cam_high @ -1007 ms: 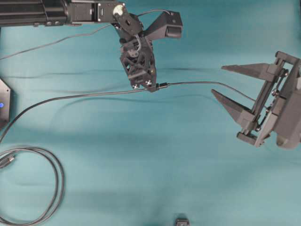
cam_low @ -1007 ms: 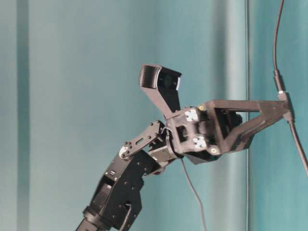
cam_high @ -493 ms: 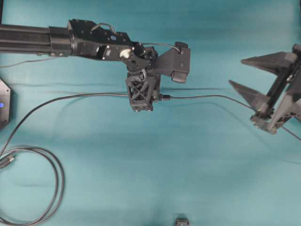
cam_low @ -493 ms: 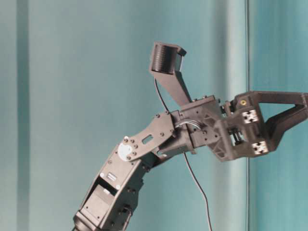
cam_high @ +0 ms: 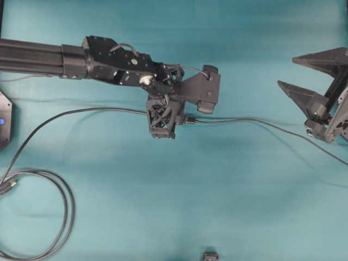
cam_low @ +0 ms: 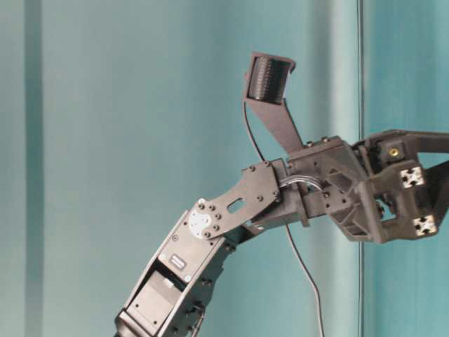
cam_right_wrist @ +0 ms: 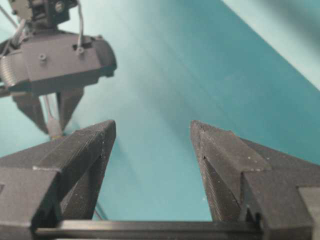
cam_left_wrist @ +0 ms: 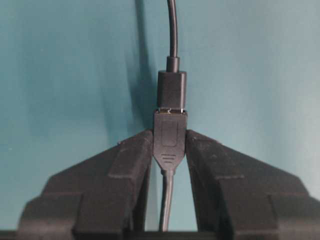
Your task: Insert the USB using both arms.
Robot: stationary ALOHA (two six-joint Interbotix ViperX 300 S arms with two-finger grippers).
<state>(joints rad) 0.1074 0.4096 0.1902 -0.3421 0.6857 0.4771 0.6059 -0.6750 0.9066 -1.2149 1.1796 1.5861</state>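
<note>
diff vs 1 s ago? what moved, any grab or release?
In the overhead view the black left gripper shifted slightly down the image, and the joined black connector pair between its fingers moved with it. The open black right gripper pulled back up and right. No clear grab or release. The thick looped cable and teal table cloth look unchanged.

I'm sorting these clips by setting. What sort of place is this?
Likely a robotics lab bench: two black robot arms, the left end effector and the right end effector, work over a plain teal tabletop strewn with a thin cable and a looped cable.
</note>
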